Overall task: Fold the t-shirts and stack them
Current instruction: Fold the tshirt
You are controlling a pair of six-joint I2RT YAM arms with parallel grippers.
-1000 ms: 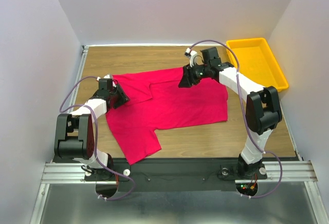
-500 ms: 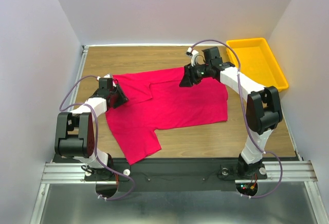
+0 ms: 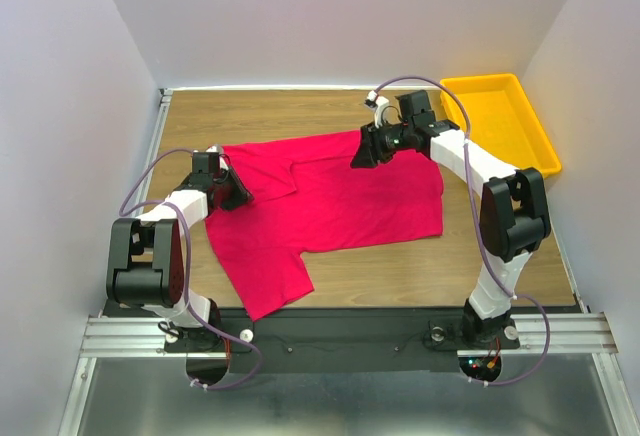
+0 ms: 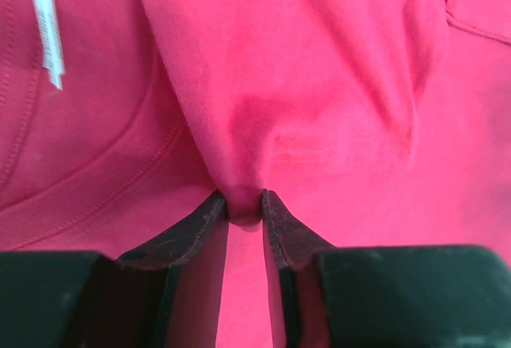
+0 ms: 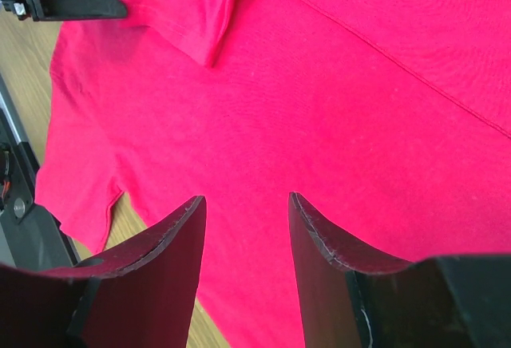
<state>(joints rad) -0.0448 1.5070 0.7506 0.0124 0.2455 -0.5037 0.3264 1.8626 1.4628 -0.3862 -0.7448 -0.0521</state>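
Red t-shirt [image 3: 330, 201] lies flat in the middle of the bench [image 3: 420, 266], long axis left-right. The left fingers [image 4: 200, 224] pinch a fold at its left end by the collar. The right fingers [image 5: 172, 236] are spread over its middle, holding nothing.

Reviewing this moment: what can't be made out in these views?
- Left wrist view: print on the white neck label is too small to read.
- Top view: the left gripper has its fingertips hidden by its own body.
- Right wrist view: whether the right gripper touches the t-shirt cannot be told.
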